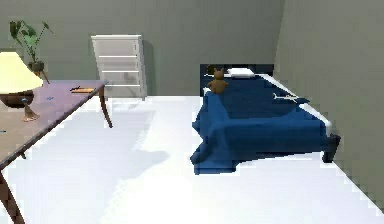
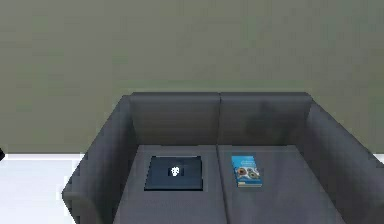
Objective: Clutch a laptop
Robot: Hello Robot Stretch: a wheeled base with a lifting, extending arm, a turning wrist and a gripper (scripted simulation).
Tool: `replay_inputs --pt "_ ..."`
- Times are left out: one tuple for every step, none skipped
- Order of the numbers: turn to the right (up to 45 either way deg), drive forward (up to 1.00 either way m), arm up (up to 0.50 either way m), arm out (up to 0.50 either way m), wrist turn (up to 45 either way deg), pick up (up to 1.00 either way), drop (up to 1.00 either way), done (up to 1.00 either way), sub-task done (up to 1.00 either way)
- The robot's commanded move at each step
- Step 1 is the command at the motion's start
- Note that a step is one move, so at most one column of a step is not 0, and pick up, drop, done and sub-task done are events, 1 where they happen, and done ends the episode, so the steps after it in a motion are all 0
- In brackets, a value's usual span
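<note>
Laptop (image 2: 175,172), a dark flat slab with a pale lid mark, lies on the left seat of the dark grey sofa (image 2: 110,150) near a teal book (image 2: 247,169), so reaching seems next: extend the arm and lower the gripper, whose state I cannot tell.

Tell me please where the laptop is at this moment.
In the arm side view, the laptop lies on the left seat of the grey sofa, with a blue book to its right.
</note>
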Motion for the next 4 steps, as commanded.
replay_inputs --pt "0.0 0.0 0.0 0.48 0.0 0.0 0.0 0.0 0.0" --pt "0.0 0.0 0.0 0.0 45.0 0.0 0.0 0.0 0.0" --pt "0.0 0.0 0.0 0.0 45.0 0.0 0.0 0.0 0.0" --pt "0.0 0.0 0.0 0.0 45.0 0.0 0.0 0.0 0.0"
